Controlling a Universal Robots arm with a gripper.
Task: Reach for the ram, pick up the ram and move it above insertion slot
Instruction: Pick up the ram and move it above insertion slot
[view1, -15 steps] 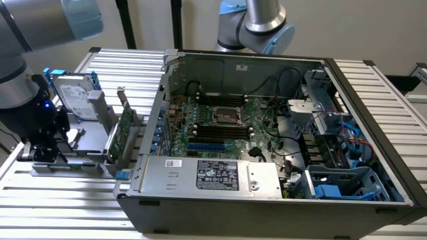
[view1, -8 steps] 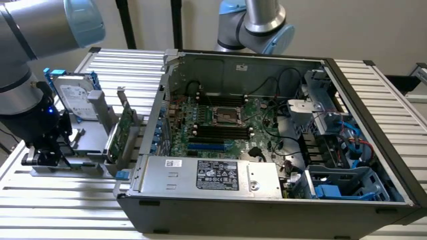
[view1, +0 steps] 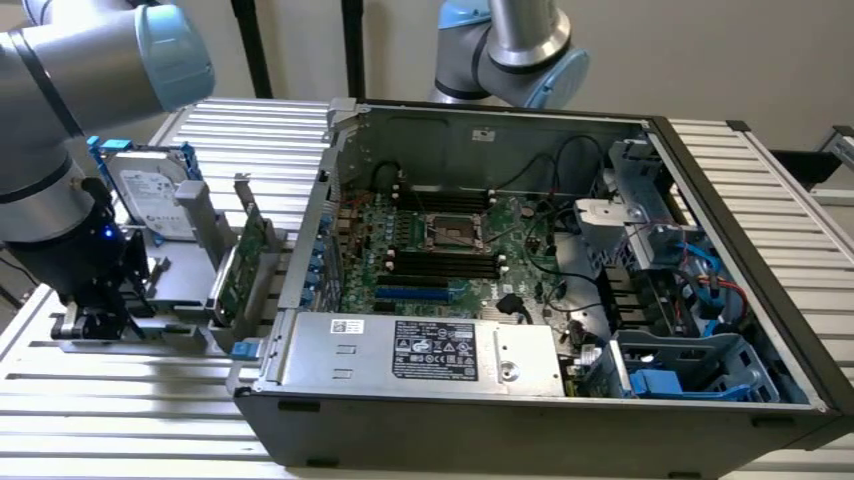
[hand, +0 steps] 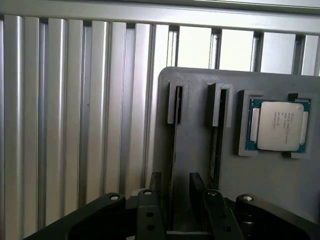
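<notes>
Soft, even light fills the scene. The slatted table (view1: 767, 180) shines bright, with pale glare along its ribs. The case (view1: 534, 430) is dimmer inside, its walls shading the board (view1: 514, 215). The chip (hand: 280, 125) gleams pale.

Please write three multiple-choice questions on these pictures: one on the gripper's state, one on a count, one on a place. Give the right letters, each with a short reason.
1. The gripper is: A open; B shut on the memory stick; C shut on nothing.
2. Narrow slots in the gray holder: A one; B two; C four.
3. In the exterior view the gripper stands: A inside the computer case; B on the exterior view's left of the case; C on its right.

1 A: its fingers stand apart, one on each side of the memory stick.
2 B: two slots run side by side.
3 B: it hangs outside the case's wall.
</notes>
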